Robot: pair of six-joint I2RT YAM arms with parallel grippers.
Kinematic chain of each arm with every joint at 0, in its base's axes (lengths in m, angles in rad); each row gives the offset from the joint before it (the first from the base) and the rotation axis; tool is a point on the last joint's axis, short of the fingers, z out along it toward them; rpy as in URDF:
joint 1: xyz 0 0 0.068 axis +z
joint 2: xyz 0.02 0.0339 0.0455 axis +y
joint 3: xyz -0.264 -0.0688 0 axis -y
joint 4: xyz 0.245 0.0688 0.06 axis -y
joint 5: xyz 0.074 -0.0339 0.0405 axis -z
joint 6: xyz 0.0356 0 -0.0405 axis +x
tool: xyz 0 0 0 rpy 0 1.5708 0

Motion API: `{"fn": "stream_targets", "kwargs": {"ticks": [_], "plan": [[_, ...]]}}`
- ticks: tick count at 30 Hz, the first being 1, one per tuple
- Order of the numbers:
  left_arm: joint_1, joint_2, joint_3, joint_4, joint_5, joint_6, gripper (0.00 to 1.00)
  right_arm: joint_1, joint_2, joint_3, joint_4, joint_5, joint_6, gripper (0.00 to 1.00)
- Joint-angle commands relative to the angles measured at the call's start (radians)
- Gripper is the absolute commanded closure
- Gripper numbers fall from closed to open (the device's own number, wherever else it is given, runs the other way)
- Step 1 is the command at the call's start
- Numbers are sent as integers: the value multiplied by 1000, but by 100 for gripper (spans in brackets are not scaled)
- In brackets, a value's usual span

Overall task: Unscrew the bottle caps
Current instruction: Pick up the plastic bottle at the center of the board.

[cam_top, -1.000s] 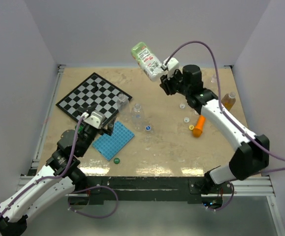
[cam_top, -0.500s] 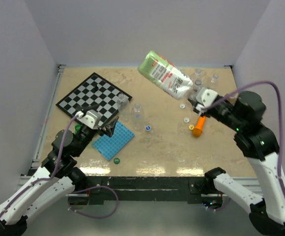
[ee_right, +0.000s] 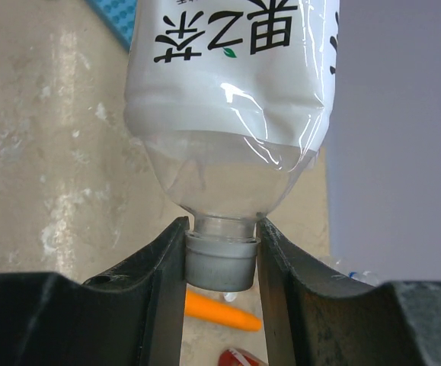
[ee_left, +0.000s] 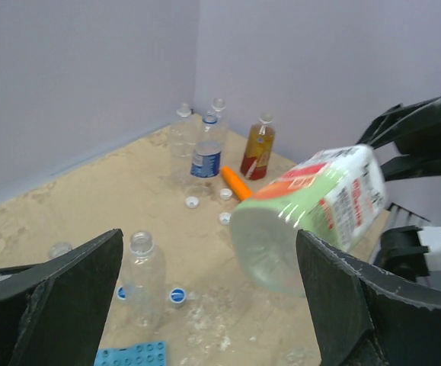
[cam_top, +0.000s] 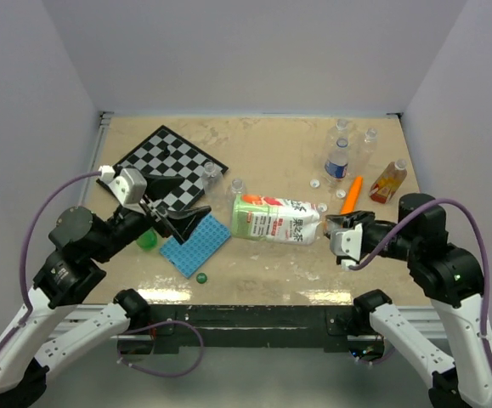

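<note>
right gripper (ee_right: 222,236) clamped on the white cap (ee_right: 220,265) of the labelled bottle (cam_top: 275,218), held level above the table (cam_top: 271,144); left gripper (ee_left: 209,244) spread wide, facing its base. unscrewing pending: left should probably grasp the body before any twist.

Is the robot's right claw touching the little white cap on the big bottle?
Touching. In the right wrist view, the right gripper has a finger pressed on each side of the white cap of the labelled bottle, no gap.
</note>
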Motion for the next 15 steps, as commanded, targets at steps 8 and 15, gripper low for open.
{"fn": "stream_targets", "kwargs": {"ticks": [8, 15], "plan": [[6, 144, 180, -207, 294, -154, 0, 6, -29, -142, -46, -160, -276, 100], [5, 213, 159, -284, 372, -111, 0, 25, 35, -190, -44, -223, -371, 100]]}}
